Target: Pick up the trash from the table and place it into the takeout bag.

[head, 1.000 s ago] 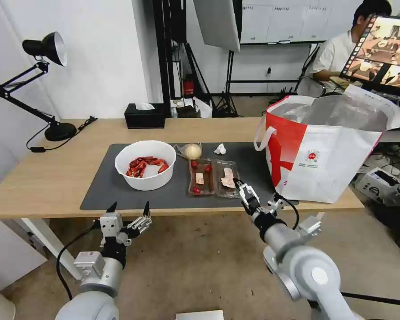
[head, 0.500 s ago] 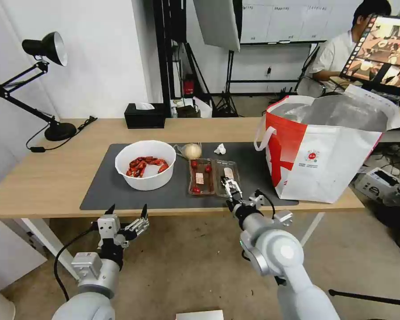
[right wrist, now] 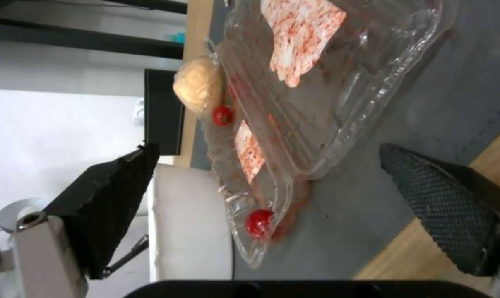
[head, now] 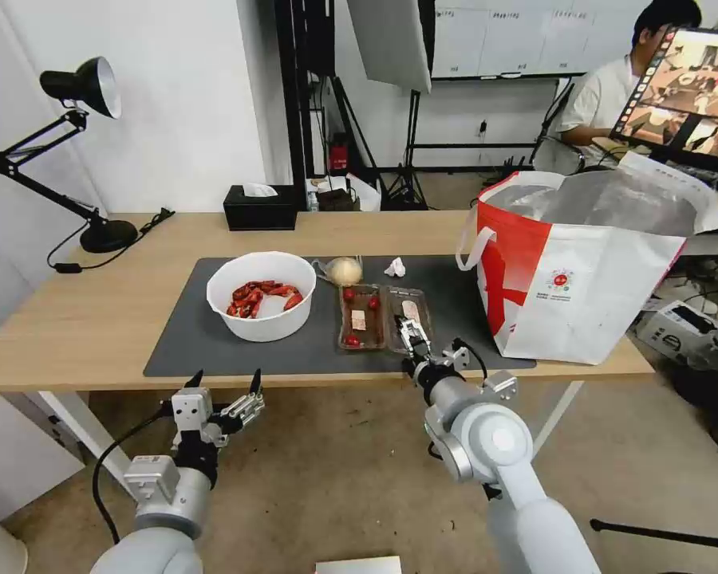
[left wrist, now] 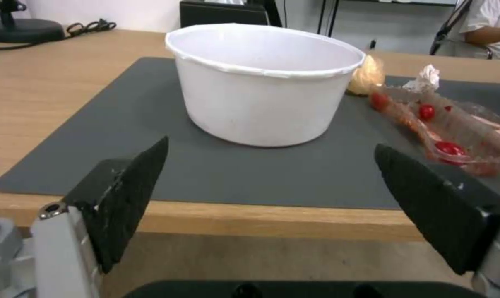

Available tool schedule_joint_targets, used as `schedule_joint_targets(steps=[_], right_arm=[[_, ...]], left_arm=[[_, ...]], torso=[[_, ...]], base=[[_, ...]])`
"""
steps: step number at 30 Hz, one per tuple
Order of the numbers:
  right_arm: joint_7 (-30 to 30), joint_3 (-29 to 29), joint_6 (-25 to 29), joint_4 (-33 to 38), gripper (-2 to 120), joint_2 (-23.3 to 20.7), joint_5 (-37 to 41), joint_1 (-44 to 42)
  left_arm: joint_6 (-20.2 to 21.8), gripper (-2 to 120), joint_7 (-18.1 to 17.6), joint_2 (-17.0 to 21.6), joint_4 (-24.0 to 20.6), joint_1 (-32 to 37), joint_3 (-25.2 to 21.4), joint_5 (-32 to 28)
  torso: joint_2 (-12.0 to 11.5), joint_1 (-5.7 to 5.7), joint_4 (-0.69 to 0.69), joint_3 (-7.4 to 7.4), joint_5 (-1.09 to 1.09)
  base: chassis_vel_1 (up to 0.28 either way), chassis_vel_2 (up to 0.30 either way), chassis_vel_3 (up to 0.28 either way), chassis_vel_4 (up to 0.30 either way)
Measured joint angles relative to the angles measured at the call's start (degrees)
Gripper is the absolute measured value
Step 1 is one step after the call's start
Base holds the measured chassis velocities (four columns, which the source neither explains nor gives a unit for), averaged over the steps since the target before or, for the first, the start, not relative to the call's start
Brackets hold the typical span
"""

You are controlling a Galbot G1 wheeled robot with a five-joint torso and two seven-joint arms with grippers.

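The clear clamshell box (head: 384,318) lay open on the dark grey mat (head: 183,335), its red bits and stained paper showing through the plastic, and it served as the landmark for the rest. Just to its left stood the white bowl of crayfish shells (head: 261,295); just behind it sat the wrapped bun (head: 345,271) and, a little to the right of that, the crumpled tissue (head: 395,268). Well to the box's right stood the takeout bag (head: 590,271), upright on the table (head: 72,319) with its foil-lined mouth open. The right gripper (head: 411,333) hung over the box's near right half, its jaws spread wide and holding nothing; in the right wrist view the box's near edge lay between the two pads (right wrist: 443,198). The left gripper (head: 223,381) waited before the table's front edge, left of the box, also released and empty, facing the bowl. The step in hand looked like the approach to the first pick, the box. The next move would probably call for easing the jaws onto the thin rim and closing gently, since the flimsy plastic could buckle or spill.
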Motion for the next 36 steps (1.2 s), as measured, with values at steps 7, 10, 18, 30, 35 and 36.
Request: schedule_joint_targets(steps=[7,10,18,30,35,36], right_arm=[[-0.19,0.69,-0.10,-0.20,100,0.18,0.05,-0.27],[-0.22,1.02,-0.13,-0.41,100,0.54,0.06,-0.30],[-0.26,1.33,-0.16,0.02,100,1.00,-0.08,-0.79],[-0.26,1.68,-0.21,1.02,100,0.74,-0.24,-0.82],[-0.44,1.83,-0.26,1.08,100,0.80,-0.23,-0.60],[-0.46,1.88,-0.28,0.86,100,0.82,-0.21,-0.40]], left_arm=[[-0.12,100,0.00,-0.13,-0.08,0.13,0.19,-0.40],[-0.22,100,0.00,-0.15,-0.08,0.11,0.26,-0.48],[-0.33,100,0.00,-0.33,-0.11,0.00,0.39,-0.60],[-0.45,100,-0.02,-0.04,-0.19,0.10,0.18,-0.86],[-0.52,100,-0.06,-0.02,-0.31,0.26,0.12,-0.88],[-0.63,100,-0.09,-0.02,-0.35,0.33,0.07,-0.88]], torso=[[0.00,0.00,0.01,0.00,0.00],[0.01,-0.01,0.01,-0.01,0.00],[0.00,0.00,0.01,0.01,0.00],[-0.01,0.00,-0.01,0.01,0.00],[0.00,0.00,-0.01,0.01,0.00],[0.00,0.00,-0.01,0.01,0.00]], base=[[0.000,0.000,0.000,0.000],[0.000,0.000,0.000,0.000],[0.000,0.000,0.000,0.000],[0.000,0.000,0.000,0.000],[0.000,0.000,0.000,0.000],[0.000,0.000,0.000,0.000]])
